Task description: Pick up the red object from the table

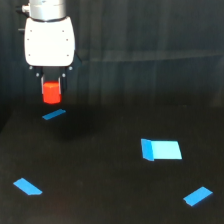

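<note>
The red object [51, 92] is a small bright red-orange block hanging above the black table [100, 170] at the exterior view's upper left. My gripper [51, 86], under its white body, is shut on the block, with dark fingers on either side of its top. The block is clear of the table surface, just above a thin blue piece [53, 115].
Flat blue pieces lie scattered on the table: a larger rectangular one [161, 149] at the right, a small one [197, 196] at the lower right, and another [27, 186] at the lower left.
</note>
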Tool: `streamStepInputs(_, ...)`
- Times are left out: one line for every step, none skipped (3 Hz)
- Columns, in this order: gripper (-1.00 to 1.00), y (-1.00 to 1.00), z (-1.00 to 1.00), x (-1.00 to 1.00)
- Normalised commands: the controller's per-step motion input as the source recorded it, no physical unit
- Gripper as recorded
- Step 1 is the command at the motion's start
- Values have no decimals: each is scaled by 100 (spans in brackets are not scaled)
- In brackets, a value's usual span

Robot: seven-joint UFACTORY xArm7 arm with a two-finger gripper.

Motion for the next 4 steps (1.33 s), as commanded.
streamStepInputs(-96,13,43,-2)
streamStepInputs(-92,19,45,-12)
streamStepInputs(-100,9,29,-6)
streamStepInputs(-85,3,13,-6)
